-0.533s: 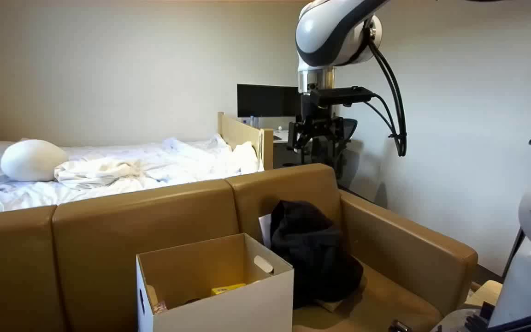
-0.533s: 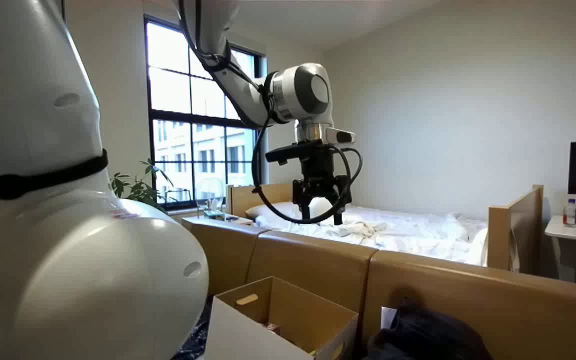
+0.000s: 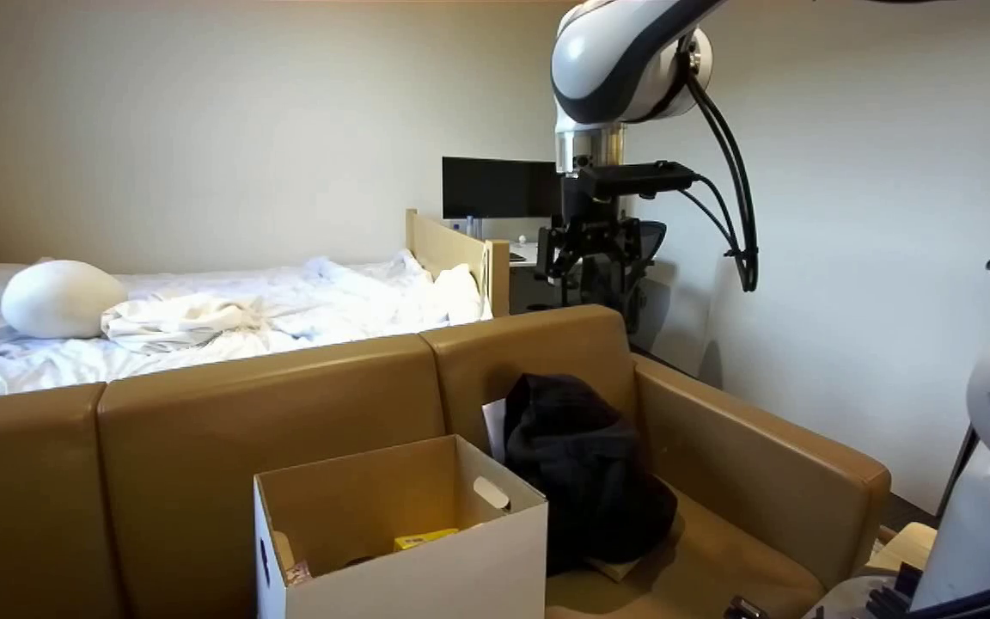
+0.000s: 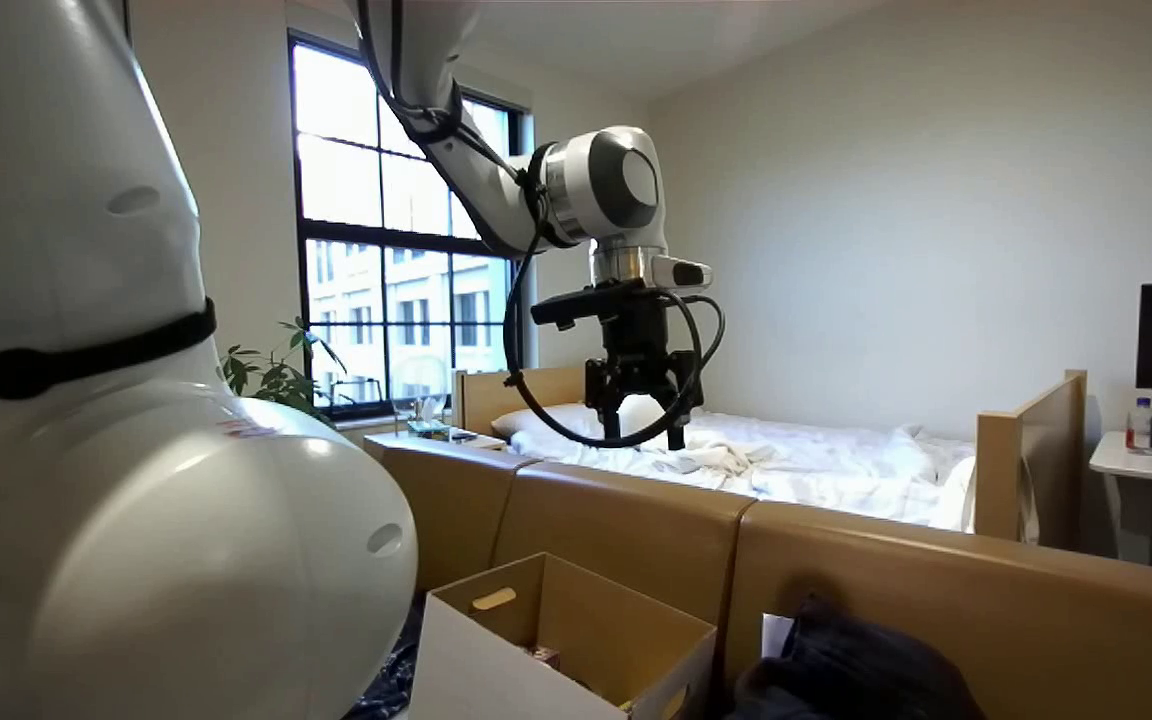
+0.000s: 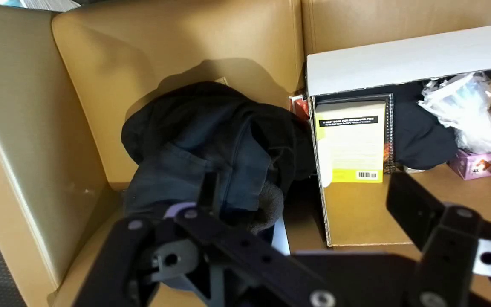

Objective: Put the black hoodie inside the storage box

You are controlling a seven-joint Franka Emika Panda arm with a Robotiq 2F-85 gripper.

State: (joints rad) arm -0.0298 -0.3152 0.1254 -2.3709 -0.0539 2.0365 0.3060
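The black hoodie (image 3: 589,473) lies as a rumpled heap on the sofa seat, against the backrest near the armrest. It also shows in the other views (image 4: 856,670) (image 5: 203,136). The storage box (image 3: 426,572), white outside and tan inside, stands open right beside it on the sofa (image 4: 496,655). In the wrist view the box (image 5: 411,59) holds a yellow book (image 5: 352,145), dark cloth (image 5: 424,132), a clear plastic bag (image 5: 471,115) and a small purple box (image 5: 475,165). My gripper (image 5: 308,196) is open and empty, well above hoodie and box; it shows in both exterior views (image 3: 591,292) (image 4: 644,438).
The tan sofa backrest (image 3: 271,395) runs behind the box and hoodie, with the armrest (image 3: 761,438) at its end. A white card (image 3: 493,427) stands behind the hoodie; a tan piece (image 3: 614,567) sticks out beneath it. A bed (image 3: 332,292) is behind the sofa.
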